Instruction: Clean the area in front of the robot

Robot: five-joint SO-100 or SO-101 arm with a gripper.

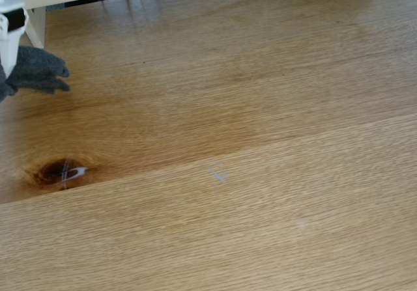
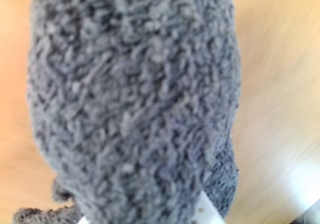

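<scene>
Roughly, far left of fixed view: white plastic robot arm (image 1: pixel 10 27) w/ grey fuzzy cloth (image 1: pixel 36 73) hanging at its tip, low over broad light-oak tabletop (image 1: pixel 260 76). Fingers wrapped in cloth, can't tell their spread. Rightward: dark knot (image 1: pixel 55 172) w/ pale scribble, then faint scribble (image 1: pixel 219 174) mid-table. Best approach: press cloth flat, sweep across both marks w/ overlapping passes.

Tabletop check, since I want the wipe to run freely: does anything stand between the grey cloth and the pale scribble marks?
Nothing visible does. In the fixed view the grey cloth sits at the left edge, and only bare tabletop lies between it and the scribble marks and the knot.
</scene>
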